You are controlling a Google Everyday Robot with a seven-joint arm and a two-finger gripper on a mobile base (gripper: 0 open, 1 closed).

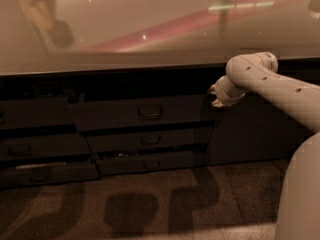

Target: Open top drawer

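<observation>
The top drawer (110, 115) is the wide dark grey front just under the counter, with a small loop handle (150, 112) at its centre. A dark gap shows above its front. My gripper (214, 96) is at the end of the pale arm (270, 84) that reaches in from the right. It sits at the drawer's upper right corner, right of the handle and apart from it. I cannot tell whether it touches the drawer front.
Two shallower drawers (145, 140) lie below the top one. Another column of drawers (35, 146) is on the left. A dark cabinet panel (250, 134) is on the right. The glossy counter top (125, 29) overhangs everything. Patterned floor (150, 204) lies in front.
</observation>
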